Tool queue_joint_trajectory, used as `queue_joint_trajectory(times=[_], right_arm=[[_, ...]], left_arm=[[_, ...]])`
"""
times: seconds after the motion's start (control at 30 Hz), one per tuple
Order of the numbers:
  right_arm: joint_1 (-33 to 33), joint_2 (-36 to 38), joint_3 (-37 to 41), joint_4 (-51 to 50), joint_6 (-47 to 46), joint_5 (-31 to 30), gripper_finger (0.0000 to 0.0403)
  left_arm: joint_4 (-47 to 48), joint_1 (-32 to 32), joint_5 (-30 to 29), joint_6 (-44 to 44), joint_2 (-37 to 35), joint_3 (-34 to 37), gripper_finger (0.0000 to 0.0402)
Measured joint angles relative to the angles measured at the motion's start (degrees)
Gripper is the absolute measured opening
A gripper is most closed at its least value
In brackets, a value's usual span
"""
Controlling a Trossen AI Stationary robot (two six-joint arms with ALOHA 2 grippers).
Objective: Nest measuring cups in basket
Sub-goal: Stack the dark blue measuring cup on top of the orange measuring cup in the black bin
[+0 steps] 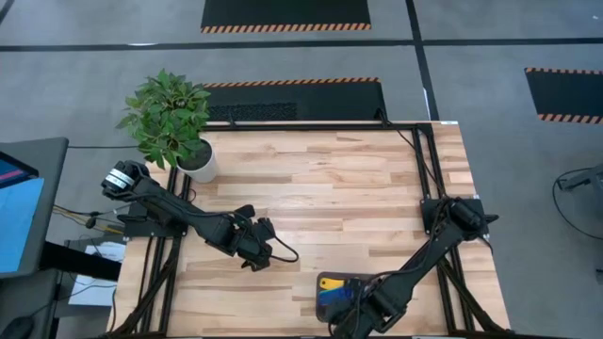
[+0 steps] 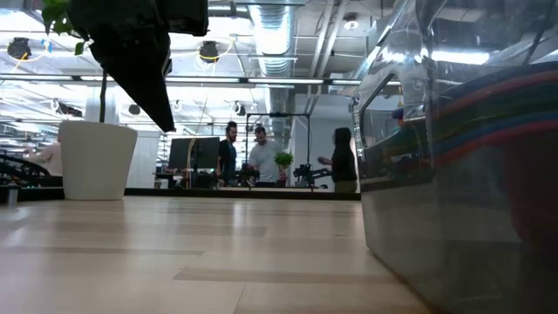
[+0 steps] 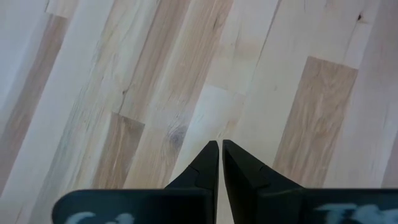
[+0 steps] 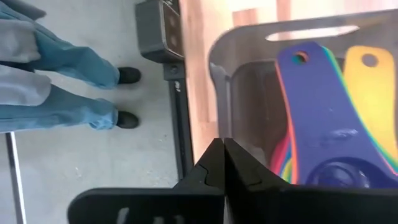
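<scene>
**Ana:** Right gripper (image 4: 222,163) sits with its fingers pressed together and nothing between them, just over the basket (image 4: 219,74) near the table's 6 o'clock edge.

**Ben:** And the measuring cups (image 4: 314,106)?

**Ana:** Stacked inside the basket. The right wrist view shows a blue handle on top, a yellow one beside it, and thin coloured rims fanned beneath. The low view shows the same bands of colour through the basket's side. No cup lies loose on the table (image 1: 330,179) in the high view.

**Ben:** So the nesting looks finished?

**Ana:** Probably; the arm hides part of the basket from above, so whether the yellow one is fully seated cannot be confirmed. What seems left is to lift clear.

**Ben:** Room to move?

**Ana:** Plenty toward 12 o'clock, bare wood. The basket is close to the near edge, so there is little margin at 6 o'clock. The left gripper (image 3: 220,163) waits closed and empty at about 8 o'clock, with the potted plant (image 1: 172,121) at 10 o'clock.
</scene>
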State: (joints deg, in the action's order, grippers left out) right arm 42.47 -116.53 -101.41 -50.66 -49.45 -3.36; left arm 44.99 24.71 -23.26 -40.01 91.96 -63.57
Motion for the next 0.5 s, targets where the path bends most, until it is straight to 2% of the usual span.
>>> queue_joint_trajectory(times=[0.13,0.33,0.5], right_arm=[[-0.6,0.0,0.0,-1.3,0.2,0.0,0.0013],[-1.4,0.0,0.0,-2.3,0.5,-0.2,0.0037],[-1.8,0.0,0.0,-2.5,2.0,-0.4,0.0033]], left_arm=[[0.0,0.0,0.0,0.0,0.0,0.0,0.0011],[0.0,0.0,-0.1,0.0,0.0,0.0,0.0011],[-0.1,0.0,-0.1,0.0,0.0,0.0,0.0011]])
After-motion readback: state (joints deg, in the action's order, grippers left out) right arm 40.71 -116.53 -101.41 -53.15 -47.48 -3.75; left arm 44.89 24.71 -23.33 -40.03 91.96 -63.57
